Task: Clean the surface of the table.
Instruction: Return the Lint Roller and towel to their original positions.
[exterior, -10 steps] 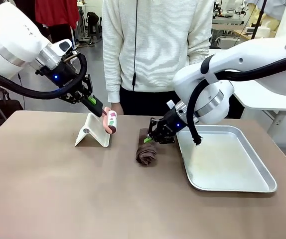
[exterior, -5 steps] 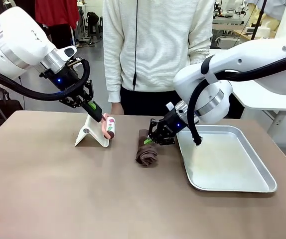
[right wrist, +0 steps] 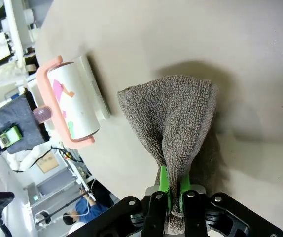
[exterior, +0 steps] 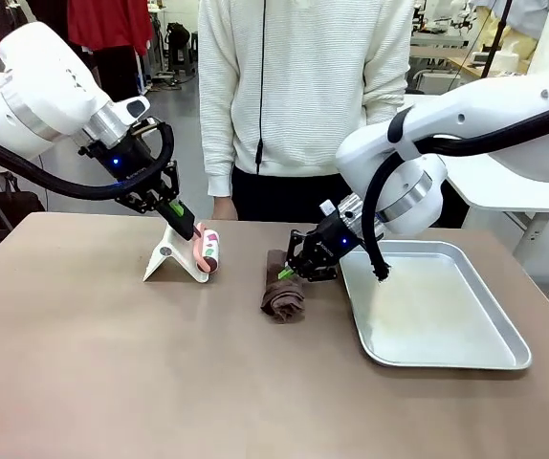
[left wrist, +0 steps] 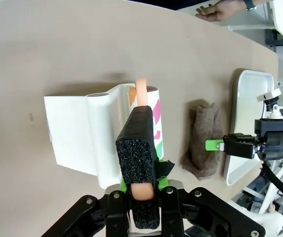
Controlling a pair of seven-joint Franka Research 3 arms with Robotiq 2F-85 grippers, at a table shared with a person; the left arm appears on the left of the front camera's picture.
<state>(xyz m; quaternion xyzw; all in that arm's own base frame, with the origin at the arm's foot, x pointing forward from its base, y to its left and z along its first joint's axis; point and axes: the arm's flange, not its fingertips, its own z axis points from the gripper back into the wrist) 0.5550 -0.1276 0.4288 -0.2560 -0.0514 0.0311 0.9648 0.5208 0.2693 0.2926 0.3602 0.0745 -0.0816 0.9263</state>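
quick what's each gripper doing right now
Left gripper: closed on the lint roller handle.
Right gripper: closed on the brown towel.

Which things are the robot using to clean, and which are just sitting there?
For the job:
- smooth brownish-taupe table
- brown terry cloth, pinched by right gripper
- pink-handled lint roller, held by left gripper

Lying about:
- shallow silver metal tray
- white folded stand
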